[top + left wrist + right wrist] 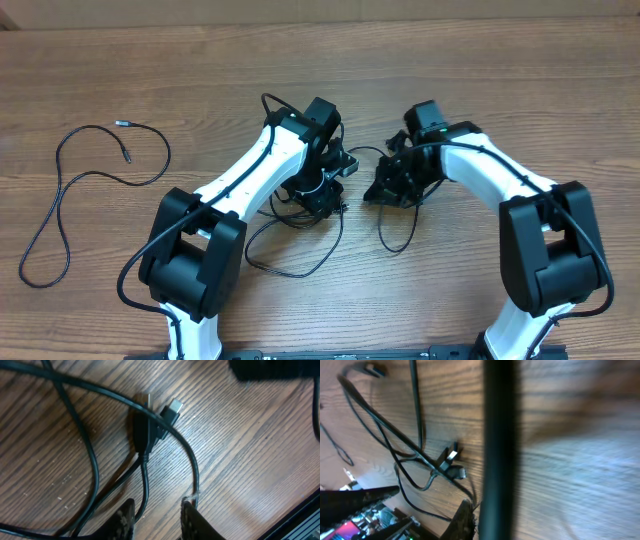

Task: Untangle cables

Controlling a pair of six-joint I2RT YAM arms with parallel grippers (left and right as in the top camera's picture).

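1. left gripper stands spread, one strand of the tangled cables running between its fingers on the table
2. right gripper sits beside the tangle; it is shut
3. a separate cable lies well apart, far left

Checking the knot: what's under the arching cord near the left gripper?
Two plugs lie side by side beneath the cord, on the table; it covers part of each.

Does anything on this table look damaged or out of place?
No damage shows. The odd part is the tangled cables at the centre: two plugs lie together beneath a cord. One cable lies apart at the left, free.
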